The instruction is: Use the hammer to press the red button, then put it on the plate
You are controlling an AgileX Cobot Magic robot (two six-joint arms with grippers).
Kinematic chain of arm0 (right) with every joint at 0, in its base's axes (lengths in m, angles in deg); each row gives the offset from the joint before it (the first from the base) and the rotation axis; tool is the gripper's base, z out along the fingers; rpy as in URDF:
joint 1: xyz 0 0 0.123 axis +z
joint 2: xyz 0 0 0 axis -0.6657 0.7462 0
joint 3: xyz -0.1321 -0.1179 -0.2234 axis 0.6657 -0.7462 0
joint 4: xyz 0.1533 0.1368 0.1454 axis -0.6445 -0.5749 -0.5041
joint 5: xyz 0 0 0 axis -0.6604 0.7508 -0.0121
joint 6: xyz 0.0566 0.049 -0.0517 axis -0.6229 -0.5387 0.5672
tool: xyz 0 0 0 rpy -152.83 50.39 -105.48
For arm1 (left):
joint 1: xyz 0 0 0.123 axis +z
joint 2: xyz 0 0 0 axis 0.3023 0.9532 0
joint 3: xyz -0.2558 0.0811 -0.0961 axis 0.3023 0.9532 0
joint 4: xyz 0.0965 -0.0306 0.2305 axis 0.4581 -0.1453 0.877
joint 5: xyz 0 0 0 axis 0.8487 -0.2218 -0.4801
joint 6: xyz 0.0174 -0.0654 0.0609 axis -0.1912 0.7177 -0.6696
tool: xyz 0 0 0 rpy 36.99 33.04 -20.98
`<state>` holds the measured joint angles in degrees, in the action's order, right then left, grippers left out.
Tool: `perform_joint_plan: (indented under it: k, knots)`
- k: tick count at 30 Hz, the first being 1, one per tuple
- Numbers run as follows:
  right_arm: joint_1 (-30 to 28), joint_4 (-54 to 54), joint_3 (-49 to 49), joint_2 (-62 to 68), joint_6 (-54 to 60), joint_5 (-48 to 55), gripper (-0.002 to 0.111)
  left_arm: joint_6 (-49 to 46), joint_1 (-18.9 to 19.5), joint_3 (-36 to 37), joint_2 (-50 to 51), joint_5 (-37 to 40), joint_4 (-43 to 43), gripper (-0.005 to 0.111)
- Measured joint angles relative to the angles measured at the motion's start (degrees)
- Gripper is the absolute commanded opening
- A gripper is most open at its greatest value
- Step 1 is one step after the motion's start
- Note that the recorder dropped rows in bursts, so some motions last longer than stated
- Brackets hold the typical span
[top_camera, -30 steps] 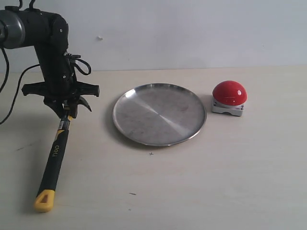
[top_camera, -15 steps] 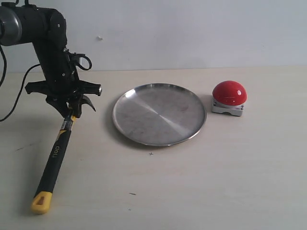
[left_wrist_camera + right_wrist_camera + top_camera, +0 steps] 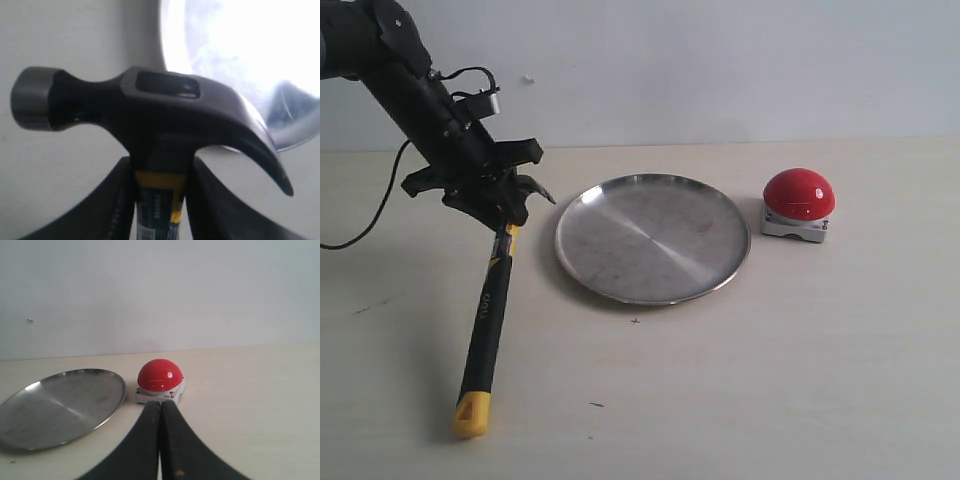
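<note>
two grippers: one grasping, one clenched on nothing.
left gripper [image 3: 503, 215]: upper left of the exterior frame, jaws partly apart and clamped on the neck of the hammer [image 3: 488, 325] just below its head; in the left wrist view its dark fingers [image 3: 112, 200] press on both sides of the yellow-and-black neck.
right gripper [image 3: 160, 407]: fingers pressed flat together, holding and touching nothing; it does not show in the exterior view.
hammer position: left half of the exterior frame, head up in the grip, handle slanting down toward the lower left; whether the yellow end touches the table [image 3: 770, 390] i cannot tell.
hammer head: claw points right toward the plate [image 3: 653, 240], striking face to the opposite side.
red button [image 3: 799, 195]: centre right of the exterior frame, well apart from the left gripper with the plate between them; in the right wrist view it sits straight ahead of the closed fingers, untouched.
edges: the claw is near the plate's left rim without touching it; the button is just beside the right rim, a narrow gap between.
open room: the broadest stretch of table runs across the lower centre and lower right; the wall [image 3: 720, 70] closes the upper frame.
</note>
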<state>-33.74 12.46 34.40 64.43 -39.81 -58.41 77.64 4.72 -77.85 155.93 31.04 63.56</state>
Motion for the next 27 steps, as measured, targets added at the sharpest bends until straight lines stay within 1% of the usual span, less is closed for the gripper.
perform_joint_plan:
  k: [6,9,13,19,22,27]
  knots:
    - [0.0,0.0,0.0,0.0,0.0,0.0,0.000,-3.5,0.1,0.4,-0.5,0.0,-3.1,0.000]
    - [0.0,0.0,0.0,0.0,0.0,0.0,0.000,-6.8,0.2,2.7,-1.6,-0.1,-6.2,0.000]
    - [0.0,0.0,0.0,0.0,0.0,0.0,0.000,-12.6,0.6,7.7,-4.2,-0.1,-12.4,0.000]
    - [0.0,0.0,0.0,0.0,0.0,0.0,0.000,-25.5,2.6,18.5,-9.8,-2.3,-25.9,0.000]
    - [0.0,0.0,0.0,0.0,0.0,0.0,0.000,-32.7,3.9,25.1,-12.0,-3.2,-34.4,0.000]
    - [0.0,0.0,0.0,0.0,0.0,0.0,0.000,-45.8,4.2,34.5,-13.4,-2.8,-49.5,0.000]
